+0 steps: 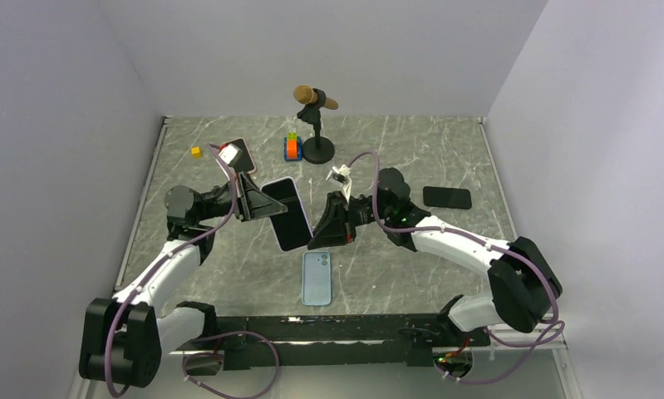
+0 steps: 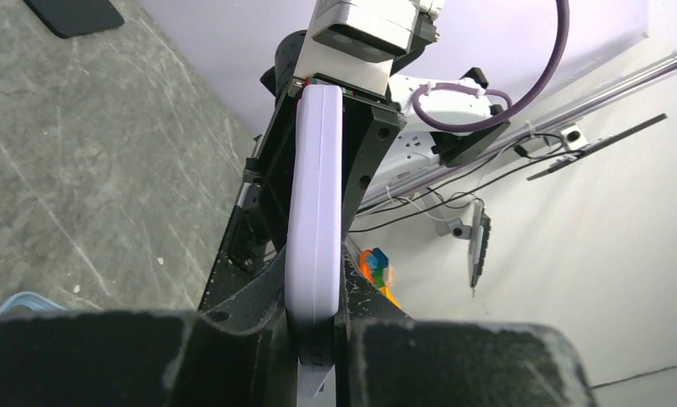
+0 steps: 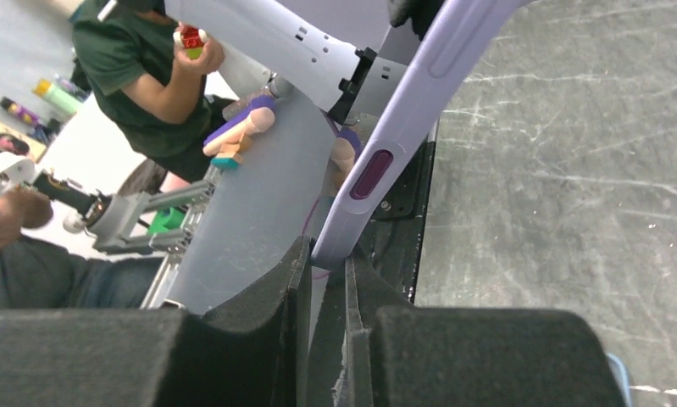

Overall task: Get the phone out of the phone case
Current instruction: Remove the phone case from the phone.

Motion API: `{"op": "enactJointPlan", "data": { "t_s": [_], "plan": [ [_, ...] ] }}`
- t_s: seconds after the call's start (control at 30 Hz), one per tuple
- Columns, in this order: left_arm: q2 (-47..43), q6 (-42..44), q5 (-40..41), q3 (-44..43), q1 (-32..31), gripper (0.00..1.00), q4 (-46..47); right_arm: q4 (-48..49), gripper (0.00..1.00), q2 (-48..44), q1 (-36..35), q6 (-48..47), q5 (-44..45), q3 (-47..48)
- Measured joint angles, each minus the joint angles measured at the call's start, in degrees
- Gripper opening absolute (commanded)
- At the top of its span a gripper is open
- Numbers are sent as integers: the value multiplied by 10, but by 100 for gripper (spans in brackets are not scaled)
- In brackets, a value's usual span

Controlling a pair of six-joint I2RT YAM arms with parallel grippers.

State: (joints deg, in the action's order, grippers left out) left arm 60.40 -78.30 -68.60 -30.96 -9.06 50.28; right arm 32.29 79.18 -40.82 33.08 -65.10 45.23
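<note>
A phone [image 1: 288, 214] with a dark screen sits inside a lavender phone case [image 1: 276, 234] and is held tilted in mid-air above the table's middle. My left gripper [image 1: 258, 204] is shut on the case's left long edge; in the left wrist view the lavender case [image 2: 315, 203] runs edge-on between the jaws of that gripper [image 2: 328, 339]. My right gripper [image 1: 322, 233] is shut on the case's lower right corner. In the right wrist view the case [image 3: 413, 119] and its purple side button rise from between the jaws of that gripper [image 3: 326, 270].
A light blue phone case [image 1: 316, 278] lies on the table below the held phone. A black phone [image 1: 447, 197] lies at the right and a pink-edged phone [image 1: 238, 155] at the back left. A microphone stand [image 1: 315, 125], a coloured block stack [image 1: 292, 147] and a yellow block [image 1: 196, 151] stand at the back.
</note>
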Motion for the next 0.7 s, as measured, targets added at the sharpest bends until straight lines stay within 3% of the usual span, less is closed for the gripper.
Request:
{"op": "enactJointPlan", "data": {
  "t_s": [0.27, 0.47, 0.7],
  "plan": [
    [72, -184, -5, 30, 10, 0, 273, -21, 0, 27, -2, -62, -65, 54],
    [84, -230, -5, 33, 11, 0, 323, -53, 0, 42, -4, -97, -106, 86],
    [68, -233, -3, 33, 9, 0, 317, -123, 0, 58, -4, -147, -122, 114]
  ]
}}
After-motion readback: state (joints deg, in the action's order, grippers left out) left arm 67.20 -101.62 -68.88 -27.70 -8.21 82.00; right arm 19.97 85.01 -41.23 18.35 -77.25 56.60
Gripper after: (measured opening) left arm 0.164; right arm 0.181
